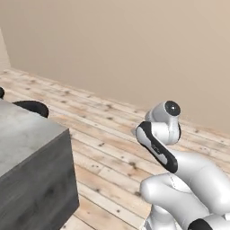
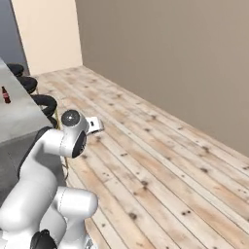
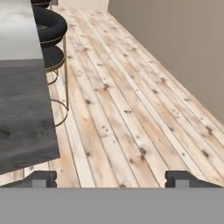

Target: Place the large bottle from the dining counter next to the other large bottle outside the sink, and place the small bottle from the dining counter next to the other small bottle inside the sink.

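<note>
The dining counter (image 1: 27, 134) is a grey marble-patterned slab at the left, and its near corner faces me. In the right base view the dining counter (image 2: 19, 114) runs away along the left edge. A dark bottle with a red label (image 2: 6, 95) stands far back on it, too small to tell whether it is the large or the small bottle. My gripper (image 3: 113, 179) is open with nothing between its fingertips (image 3: 41, 178). It hangs over the wooden floor, right of the counter's end (image 3: 22, 118).
Black round stools (image 3: 48, 26) on thin gold legs line the counter's side; they also appear as stools (image 2: 44, 103) in the right base view and one stool (image 1: 32, 107) in the left. Plank floor (image 2: 160, 146) stretches to a beige wall (image 2: 185, 63).
</note>
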You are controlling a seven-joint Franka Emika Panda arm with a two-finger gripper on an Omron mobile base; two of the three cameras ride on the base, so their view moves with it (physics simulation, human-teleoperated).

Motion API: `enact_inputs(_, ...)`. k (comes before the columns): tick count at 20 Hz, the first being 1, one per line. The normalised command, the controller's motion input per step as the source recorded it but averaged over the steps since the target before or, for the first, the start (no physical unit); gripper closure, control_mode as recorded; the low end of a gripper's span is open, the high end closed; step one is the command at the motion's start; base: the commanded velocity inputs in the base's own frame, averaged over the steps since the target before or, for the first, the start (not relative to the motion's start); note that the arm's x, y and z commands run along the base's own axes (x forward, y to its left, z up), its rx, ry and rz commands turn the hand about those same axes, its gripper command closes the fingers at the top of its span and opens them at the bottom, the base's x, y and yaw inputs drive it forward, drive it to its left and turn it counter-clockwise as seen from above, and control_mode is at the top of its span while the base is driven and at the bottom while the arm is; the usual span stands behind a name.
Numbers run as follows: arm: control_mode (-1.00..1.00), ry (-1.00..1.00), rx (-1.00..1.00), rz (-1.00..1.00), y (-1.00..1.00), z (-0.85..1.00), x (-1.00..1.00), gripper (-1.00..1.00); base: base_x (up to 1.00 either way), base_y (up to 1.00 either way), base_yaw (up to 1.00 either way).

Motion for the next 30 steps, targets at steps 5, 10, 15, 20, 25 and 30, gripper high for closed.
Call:
enact_inputs(5,1.0,0.0,0.0,0.0,0.0,0.0,0.0,-1.0,1.0,-0.8,0.47)
enact_inputs(10,1.0,0.0,0.0,0.0,0.0,0.0,0.0,-1.0,1.0,-0.79,0.49)
enact_inputs(15,1.0,0.0,0.0,0.0,0.0,0.0,0.0,-1.0,0.9,-0.76,0.53)
enact_inputs(20,1.0,0.0,0.0,0.0,0.0,0.0,0.0,-1.0,0.82,-0.74,0.56)
enact_inputs(25,1.0,0.0,0.0,0.0,0.0,0.0,0.0,-1.0,0.84,-0.72,0.57)
enact_inputs(30,1.0,0.0,0.0,0.0,0.0,0.0,0.0,-1.0,0.83,-0.78,0.56)
